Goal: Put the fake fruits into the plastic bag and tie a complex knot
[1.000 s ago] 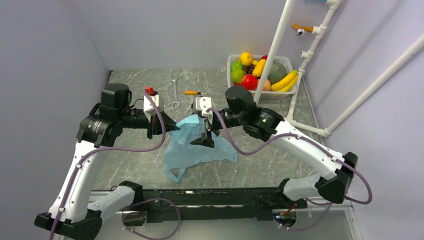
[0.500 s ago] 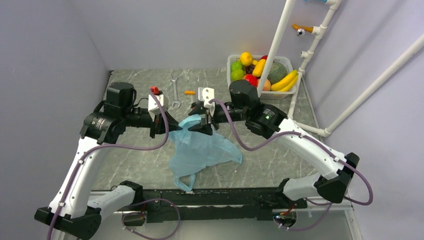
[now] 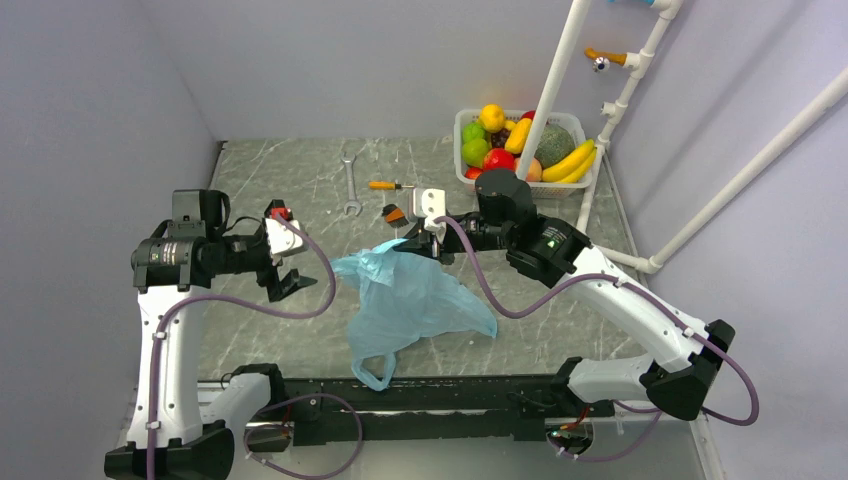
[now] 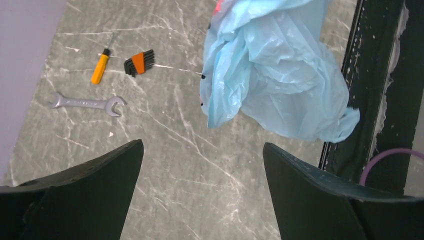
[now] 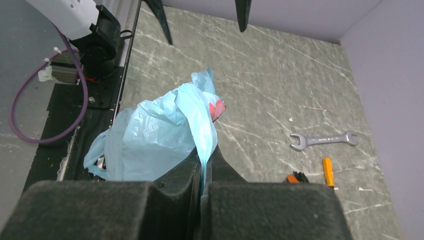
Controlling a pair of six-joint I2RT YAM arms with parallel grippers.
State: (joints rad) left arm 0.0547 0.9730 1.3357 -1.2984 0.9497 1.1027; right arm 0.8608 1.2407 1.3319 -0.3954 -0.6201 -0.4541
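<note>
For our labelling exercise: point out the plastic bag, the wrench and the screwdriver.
plastic bag (image 3: 420,300): top view, middle of its body.
wrench (image 4: 85,103): left wrist view, its shaft.
screwdriver (image 5: 327,171): right wrist view, orange handle.

Upper-left tabletop (image 3: 262,170) is passable. The hanging plastic bag (image 3: 415,300) blocks centre frame; wrench (image 3: 350,183) and screwdriver (image 3: 383,185) lie above it; a white pipe (image 3: 549,90) crosses the basket (image 3: 460,138).

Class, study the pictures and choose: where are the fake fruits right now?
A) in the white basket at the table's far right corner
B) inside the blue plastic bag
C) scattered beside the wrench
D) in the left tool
A: the fake fruits lie piled in the white basket, and the plastic bag hanging from the right tool looks limp and empty.
</note>
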